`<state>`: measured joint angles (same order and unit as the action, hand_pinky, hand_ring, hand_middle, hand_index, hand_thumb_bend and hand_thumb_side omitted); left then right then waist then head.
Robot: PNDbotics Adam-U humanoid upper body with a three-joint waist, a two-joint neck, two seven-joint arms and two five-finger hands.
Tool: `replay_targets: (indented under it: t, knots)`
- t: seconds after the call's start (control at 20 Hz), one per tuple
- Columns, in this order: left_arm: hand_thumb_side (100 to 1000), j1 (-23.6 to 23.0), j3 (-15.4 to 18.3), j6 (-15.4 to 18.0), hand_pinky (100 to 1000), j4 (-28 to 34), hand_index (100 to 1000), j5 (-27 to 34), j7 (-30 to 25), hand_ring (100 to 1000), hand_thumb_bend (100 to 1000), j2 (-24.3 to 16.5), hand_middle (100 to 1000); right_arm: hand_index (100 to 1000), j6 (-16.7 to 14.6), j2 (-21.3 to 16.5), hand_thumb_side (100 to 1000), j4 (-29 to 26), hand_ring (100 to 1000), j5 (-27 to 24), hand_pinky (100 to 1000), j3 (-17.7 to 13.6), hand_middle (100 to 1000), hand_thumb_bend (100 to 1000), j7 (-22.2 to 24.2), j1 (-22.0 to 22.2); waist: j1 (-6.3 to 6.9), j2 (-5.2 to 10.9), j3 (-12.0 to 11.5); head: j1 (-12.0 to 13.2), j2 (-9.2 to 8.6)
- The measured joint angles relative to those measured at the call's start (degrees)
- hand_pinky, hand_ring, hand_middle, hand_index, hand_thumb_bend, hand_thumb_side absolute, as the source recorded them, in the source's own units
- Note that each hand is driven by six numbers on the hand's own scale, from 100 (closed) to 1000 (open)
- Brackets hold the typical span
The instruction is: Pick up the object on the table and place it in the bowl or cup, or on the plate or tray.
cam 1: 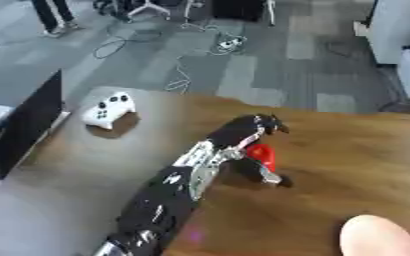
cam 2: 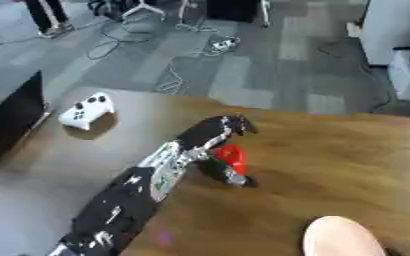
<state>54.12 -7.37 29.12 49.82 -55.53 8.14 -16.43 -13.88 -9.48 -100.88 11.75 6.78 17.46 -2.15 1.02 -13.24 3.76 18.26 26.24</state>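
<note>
**Left hand on red object, mid-table**

White game controller [cam 1: 109, 110] far left on wooden table [cam 1: 348, 150], well apart from the rest. Left hand [cam 1: 248, 131] mid-table, fingers curled around small red object [cam 1: 263, 154], thumb below it; object at table level. Pale pink rounded dish [cam 1: 379, 237] at bottom right edge, partly cut off, apart from hand.

Red object [cam 1: 261, 153] half hidden by left hand [cam 1: 248, 132]; shape unclear through blur. Pink rounded thing [cam 1: 379, 237] cut by bottom edge, kind unknown. Right hand out of view.
</note>
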Motion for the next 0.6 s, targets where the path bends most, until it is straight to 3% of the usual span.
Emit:
replay_targets:
  t: [0.6]
  knots:
    - [748, 0.5, 0.0, -0.7, 592, -0.7, 834, -2.9, -1.4, 681, 745, -0.7, 740, 981, -0.6, 0.0, 1000, -1.1, 706, 0.1, 594, 0.0, 594, 100, 0.0, 0.0, -0.05, -0.53, 0.5, 0.0, 0.1]
